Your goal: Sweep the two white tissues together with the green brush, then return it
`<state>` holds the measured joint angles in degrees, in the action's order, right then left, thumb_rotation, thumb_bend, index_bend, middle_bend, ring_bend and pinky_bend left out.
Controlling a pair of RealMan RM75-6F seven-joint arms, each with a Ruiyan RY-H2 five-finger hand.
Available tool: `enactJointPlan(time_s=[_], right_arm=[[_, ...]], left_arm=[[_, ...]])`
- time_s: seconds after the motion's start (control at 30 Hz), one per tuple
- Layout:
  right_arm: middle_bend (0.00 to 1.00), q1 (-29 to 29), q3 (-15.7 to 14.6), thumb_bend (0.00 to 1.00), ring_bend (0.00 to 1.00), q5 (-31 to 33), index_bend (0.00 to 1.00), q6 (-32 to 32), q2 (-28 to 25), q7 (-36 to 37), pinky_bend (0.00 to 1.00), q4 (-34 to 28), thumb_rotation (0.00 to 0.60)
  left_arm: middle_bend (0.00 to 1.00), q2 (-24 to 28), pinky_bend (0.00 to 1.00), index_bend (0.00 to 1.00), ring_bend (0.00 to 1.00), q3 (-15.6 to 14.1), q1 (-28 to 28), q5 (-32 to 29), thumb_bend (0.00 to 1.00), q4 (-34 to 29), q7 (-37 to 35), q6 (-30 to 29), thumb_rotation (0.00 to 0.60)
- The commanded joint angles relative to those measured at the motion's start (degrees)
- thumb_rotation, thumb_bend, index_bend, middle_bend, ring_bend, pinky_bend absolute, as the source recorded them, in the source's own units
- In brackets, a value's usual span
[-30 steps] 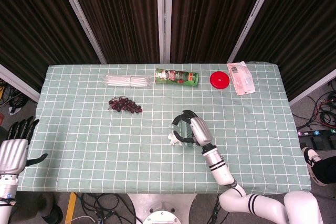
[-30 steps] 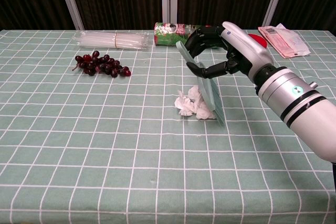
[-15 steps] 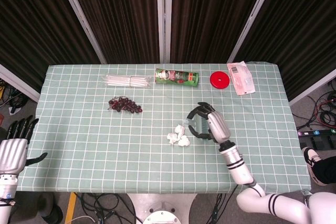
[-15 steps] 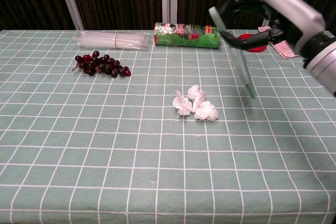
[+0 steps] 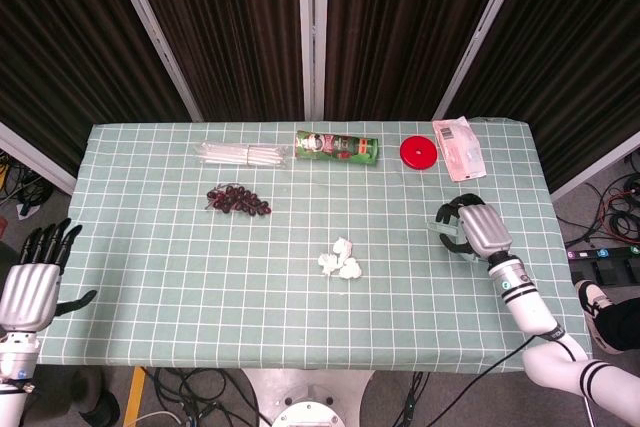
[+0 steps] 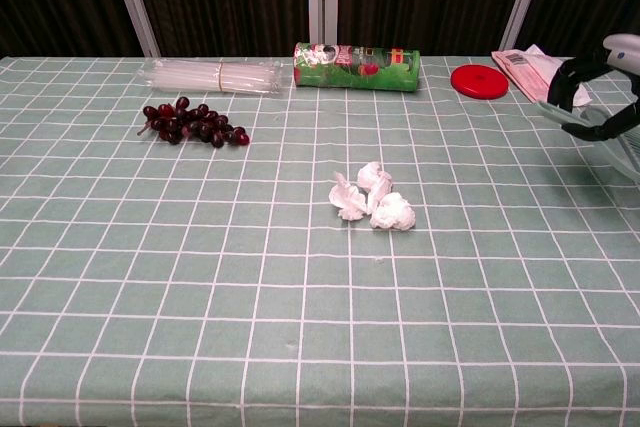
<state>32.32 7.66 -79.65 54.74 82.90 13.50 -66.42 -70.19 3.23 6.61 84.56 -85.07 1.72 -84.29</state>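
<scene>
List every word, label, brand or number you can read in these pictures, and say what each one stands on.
No text can be read.
Green can, lying on its side: red and white label print, too blurred to read.
Flat packet at the far right: pink and red print, too small to read.
Red lid: no marking shows.

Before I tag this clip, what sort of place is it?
Probably a lab or studio set up for robot recording, not a home. Dark curtains on metal posts stand behind the table, loose cables lie on the floor below it, and the items laid out look like props: tissues, grapes.
</scene>
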Motion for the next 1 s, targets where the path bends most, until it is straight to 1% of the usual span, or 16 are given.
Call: enactJointPlan(time_s=[0.03, 0.07, 0.1, 0.13, 0.17, 0.2, 0.27, 0.37, 0.47, 0.6, 0.7, 0.83, 1.0], right_arm=[[0.51, 2.0, -2.0, 0.54, 0.15, -0.6, 0.59, -4.3, 1.9, 0.2, 0.1, 4.5, 0.6], [0.48, 2.3, -2.3, 0.54, 0.12, -0.6, 0.54, -5.1, 2.0, 0.0, 0.08, 4.8, 0.6], [0.43, 2.5, -2.6, 0.53, 0.08, -0.5, 0.43, -6.0, 1.9, -0.4, 0.06, 4.7, 0.6], [0.39, 2.6, -2.9, 0.52, 0.05, -0.4, 0.36, -6.6, 1.6, -0.7, 0.04, 4.3, 0.6], [0.33, 2.5, -3.1, 0.52, 0.02, -0.3, 0.25, -7.0, 1.2, -0.8, 0.02, 3.7, 0.6], [0.27, 2.3, -3.3, 0.52, 0.0, -0.1, 0.15, -7.3, 0.4, -0.8, 0.0, 2.5, 0.6], [0.18, 1.9, -3.6, 0.52, 0.0, 0.1, 0.03, -7.3, -1.3, -0.5, 0.0, 0.1, 0.6], [0.13, 0.2, -4.0, 0.5, 0.0, -0.9, 0.0, -4.3, -4.4, 0.3, 0.0, -3.5, 0.6], [0.12, -2.6, -4.1, 0.5, 0.0, -2.2, 0.0, 1.5, -7.7, 1.5, 0.0, -7.1, 0.6], [0.17, -9.6, -4.7, 0.47, 0.0, -5.1, 0.0, 15.5, -12.9, -1.2, 0.0, -14.1, 0.6], [0.16, -14.6, -6.1, 0.46, 0.0, -6.2, 0.0, 22.8, -16.4, -4.3, 0.0, -19.6, 0.6], [0.12, -19.4, -8.1, 0.38, 0.0, -7.4, 0.0, 28.3, -19.4, -7.9, 0.0, -24.4, 0.6], [0.12, -22.0, -8.9, 0.37, 0.0, -8.4, 0.0, 31.1, -20.3, -9.7, 0.0, -27.0, 0.6]], left_arm=[[0.01, 0.0, 0.03, 0.07, 0.0, -0.1, 0.0, -0.2, 0.0, 0.0, 0.0, 0.2, 0.6], [0.01, 0.0, 0.03, 0.07, 0.0, -0.1, -0.1, -0.1, 0.0, 0.0, 0.1, 0.2, 0.6], [0.01, 0.0, 0.03, 0.07, 0.0, -0.2, -0.2, -0.1, 0.0, 0.0, 0.0, 0.1, 0.6], [0.01, 0.0, 0.03, 0.07, 0.0, -0.2, -0.2, -0.1, 0.0, 0.0, 0.0, 0.0, 0.6], [0.01, 0.0, 0.03, 0.07, 0.0, -0.2, -0.3, -0.1, 0.0, 0.0, 0.0, 0.0, 0.6], [0.01, 0.0, 0.03, 0.07, 0.0, -0.2, -0.3, -0.2, 0.0, 0.0, -0.1, -0.1, 0.6], [0.01, 0.1, 0.03, 0.07, 0.0, -0.3, -0.4, -0.1, 0.0, 0.0, -0.2, -0.1, 0.6], [0.01, 0.1, 0.03, 0.07, 0.0, -0.5, -0.3, 0.1, 0.0, -0.1, -0.1, 0.1, 0.6], [0.01, 0.1, 0.03, 0.07, 0.0, -0.7, -0.2, 0.5, 0.0, -0.2, -0.2, 0.3, 0.6], [0.01, 0.2, 0.03, 0.07, 0.0, -0.9, -0.1, 0.7, 0.0, -0.8, 0.0, 0.5, 0.6], [0.01, 0.4, 0.03, 0.07, 0.0, -1.2, 0.0, 0.9, 0.0, -1.8, 0.3, 0.9, 0.6], [0.01, 0.3, 0.03, 0.07, 0.0, -1.6, -0.1, 1.3, 0.0, -2.5, 0.8, 0.9, 0.6], [0.01, 0.0, 0.03, 0.07, 0.0, -1.6, -0.2, 1.1, 0.0, -2.6, 1.1, 0.9, 0.6]])
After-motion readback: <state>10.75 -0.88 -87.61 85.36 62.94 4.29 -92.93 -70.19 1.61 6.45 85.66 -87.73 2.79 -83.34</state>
